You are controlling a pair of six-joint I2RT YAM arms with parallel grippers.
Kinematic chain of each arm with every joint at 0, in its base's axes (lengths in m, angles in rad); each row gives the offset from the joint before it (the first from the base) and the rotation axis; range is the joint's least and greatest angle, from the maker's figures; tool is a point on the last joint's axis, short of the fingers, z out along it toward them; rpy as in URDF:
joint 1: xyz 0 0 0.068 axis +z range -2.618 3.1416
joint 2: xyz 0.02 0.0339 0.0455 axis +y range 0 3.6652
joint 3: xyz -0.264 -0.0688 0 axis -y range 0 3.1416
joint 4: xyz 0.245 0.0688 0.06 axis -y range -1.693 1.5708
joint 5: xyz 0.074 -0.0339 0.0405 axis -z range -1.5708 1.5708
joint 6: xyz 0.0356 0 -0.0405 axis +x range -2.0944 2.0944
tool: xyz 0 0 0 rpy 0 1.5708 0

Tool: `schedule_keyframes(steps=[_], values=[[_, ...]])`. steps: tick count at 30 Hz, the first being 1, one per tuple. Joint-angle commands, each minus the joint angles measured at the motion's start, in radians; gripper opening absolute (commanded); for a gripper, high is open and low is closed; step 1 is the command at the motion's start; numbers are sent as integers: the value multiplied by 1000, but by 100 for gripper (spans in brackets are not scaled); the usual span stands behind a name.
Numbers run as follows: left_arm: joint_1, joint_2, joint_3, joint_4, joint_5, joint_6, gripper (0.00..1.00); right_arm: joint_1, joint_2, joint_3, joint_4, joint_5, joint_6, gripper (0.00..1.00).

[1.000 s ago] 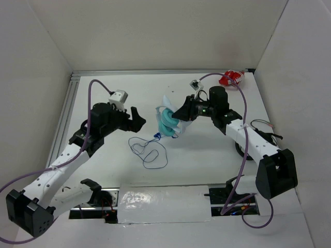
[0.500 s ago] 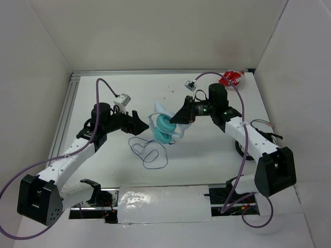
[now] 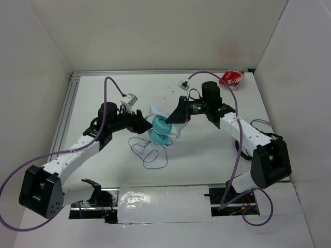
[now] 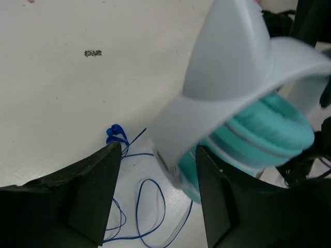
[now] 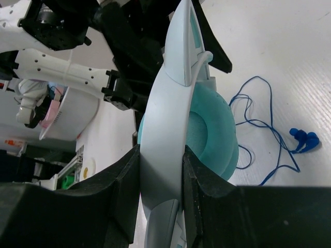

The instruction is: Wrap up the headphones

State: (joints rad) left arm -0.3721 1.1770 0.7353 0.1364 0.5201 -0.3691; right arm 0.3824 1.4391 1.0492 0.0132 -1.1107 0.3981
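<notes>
The left gripper [image 3: 147,123] had swung in from the left and reached the headphones [image 3: 161,130]. Nearest, the dark-blue cord [image 3: 153,157] lay in loose loops on the table [image 3: 207,155]. Above it the headphones were held off the surface, their headband clamped in the right gripper [image 3: 175,118]. The left gripper's jaws stood apart astride that headband. A red and white object [image 3: 231,78] sat in the far right corner.

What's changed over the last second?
The left gripper moved right, up to the headphones, its jaws open around them, not yet closed. The right gripper, clamped on the headband, carried the headphones slightly left. The cord stayed looped on the table.
</notes>
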Motion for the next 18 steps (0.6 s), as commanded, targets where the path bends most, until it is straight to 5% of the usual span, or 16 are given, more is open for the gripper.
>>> schedule_keyframes(steps=[1,12,15,18], values=[[-14,6,58,84,-99,-51,70,38,-2,75,8,-12,-18,0],[-105,32,140,0,-386,-145,0,73,15,90,-90,97,-108,0],[-129,53,203,-67,-488,-166,0,85,14,107,-133,158,-143,14],[-143,70,269,-133,-598,-195,0,89,-8,129,-165,221,-185,61]])
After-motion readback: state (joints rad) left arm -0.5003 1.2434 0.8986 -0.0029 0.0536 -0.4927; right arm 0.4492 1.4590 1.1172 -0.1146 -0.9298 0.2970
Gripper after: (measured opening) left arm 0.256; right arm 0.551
